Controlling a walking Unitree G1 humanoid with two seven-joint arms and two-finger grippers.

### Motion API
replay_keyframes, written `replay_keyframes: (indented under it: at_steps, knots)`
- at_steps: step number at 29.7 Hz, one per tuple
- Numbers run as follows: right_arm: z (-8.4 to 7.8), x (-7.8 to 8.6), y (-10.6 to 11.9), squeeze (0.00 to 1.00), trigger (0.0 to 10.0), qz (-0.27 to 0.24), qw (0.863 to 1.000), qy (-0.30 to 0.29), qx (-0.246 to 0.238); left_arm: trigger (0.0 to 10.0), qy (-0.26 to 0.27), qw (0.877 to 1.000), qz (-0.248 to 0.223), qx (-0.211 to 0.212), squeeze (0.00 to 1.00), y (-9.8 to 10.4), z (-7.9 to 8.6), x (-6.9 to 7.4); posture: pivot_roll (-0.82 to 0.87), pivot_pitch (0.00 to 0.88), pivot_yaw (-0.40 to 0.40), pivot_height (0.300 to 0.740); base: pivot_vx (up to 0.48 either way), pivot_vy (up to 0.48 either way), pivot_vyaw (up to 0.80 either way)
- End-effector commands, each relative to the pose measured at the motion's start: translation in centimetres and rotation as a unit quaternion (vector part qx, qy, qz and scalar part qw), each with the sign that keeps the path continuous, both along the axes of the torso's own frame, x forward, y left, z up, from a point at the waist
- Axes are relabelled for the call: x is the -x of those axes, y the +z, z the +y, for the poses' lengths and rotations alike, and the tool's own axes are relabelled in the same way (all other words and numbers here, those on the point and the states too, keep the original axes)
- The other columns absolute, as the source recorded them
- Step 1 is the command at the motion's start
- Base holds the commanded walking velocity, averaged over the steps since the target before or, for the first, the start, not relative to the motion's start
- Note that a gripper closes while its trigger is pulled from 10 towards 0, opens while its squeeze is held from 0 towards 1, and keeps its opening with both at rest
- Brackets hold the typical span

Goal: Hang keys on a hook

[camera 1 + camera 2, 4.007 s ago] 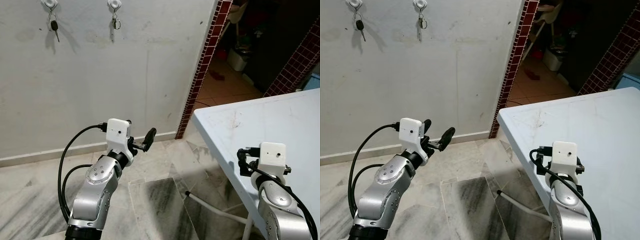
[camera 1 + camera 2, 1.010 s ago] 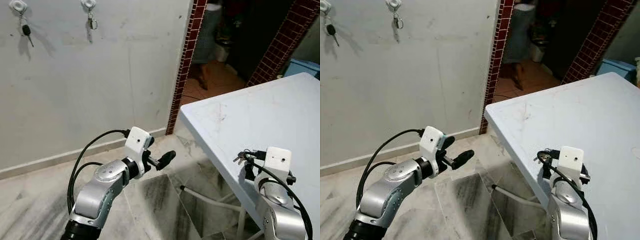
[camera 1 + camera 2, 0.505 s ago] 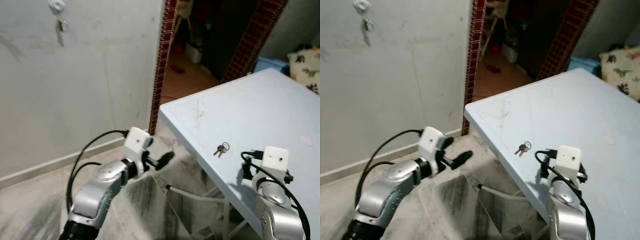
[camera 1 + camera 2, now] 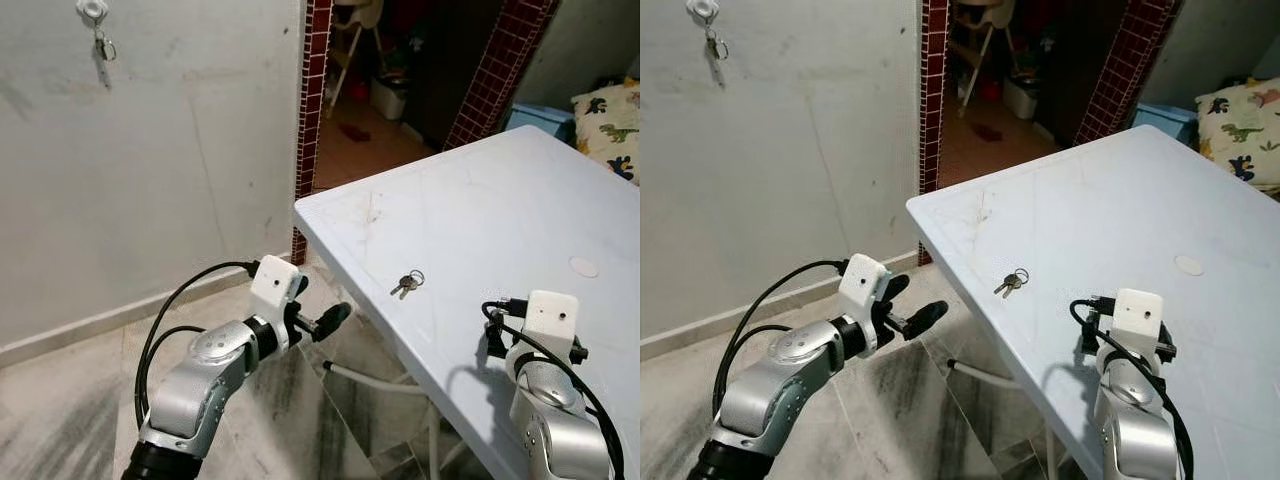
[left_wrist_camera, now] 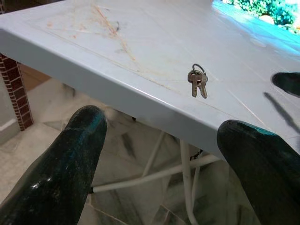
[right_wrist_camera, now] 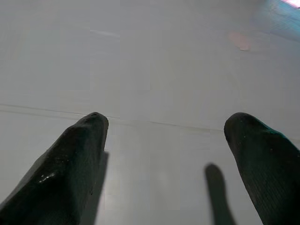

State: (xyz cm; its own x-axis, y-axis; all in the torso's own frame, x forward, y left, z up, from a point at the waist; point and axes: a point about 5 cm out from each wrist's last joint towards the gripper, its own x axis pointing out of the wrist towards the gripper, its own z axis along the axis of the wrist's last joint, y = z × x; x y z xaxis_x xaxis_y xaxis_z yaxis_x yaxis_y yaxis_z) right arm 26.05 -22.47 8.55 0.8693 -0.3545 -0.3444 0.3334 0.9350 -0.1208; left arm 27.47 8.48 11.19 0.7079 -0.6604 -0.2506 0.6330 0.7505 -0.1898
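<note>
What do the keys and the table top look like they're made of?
The keys look like metal, dull brass-grey on a thin wire ring, lying flat. The table top looks like moulded white plastic, matt and smooth, with fine scratches and rusty smears; painted board is possible.

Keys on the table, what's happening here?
Nothing is gripped right now. The keys lie loose on the white table, near its front edge. The left gripper is open, held off the table's edge and pointing toward them; the right gripper is open just above the tabletop. A wall hook already holds another key set.
</note>
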Motion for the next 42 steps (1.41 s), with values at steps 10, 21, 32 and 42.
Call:
replay_keyframes:
  at_steps: [10, 21, 32, 42]
  knots:
    - [2.4, -2.5, 1.3, 0.00, 10.0, -0.044, 0.991, 0.107, -0.065, 10.0, 0.007, 1.000, 0.017, -0.023, 0.00, -0.7, 0.7, 1.0, 0.09, 0.044, -0.114, 0.740, 0.000, 0.000, 0.00]
    - [6.3, -6.0, 1.3, 0.00, 10.0, -0.037, 0.980, 0.182, -0.076, 10.0, 0.018, 0.999, 0.014, -0.037, 0.00, -0.4, 1.9, 2.1, 0.14, 0.061, -0.112, 0.740, 0.000, 0.000, 0.00]
    - [6.1, -7.3, 1.0, 0.00, 10.0, -0.002, 0.989, 0.146, 0.000, 10.0, -0.018, 0.999, 0.021, -0.033, 0.00, 0.0, 1.8, 2.9, 0.15, 0.081, -0.102, 0.740, 0.000, 0.000, 0.00]
    - [7.0, -5.2, 1.6, 0.00, 10.0, -0.014, 0.990, 0.132, 0.039, 10.0, -0.013, 0.999, 0.017, -0.036, 0.00, 0.3, 1.6, 2.5, 0.13, 0.086, -0.101, 0.740, 0.000, 0.000, 0.00]
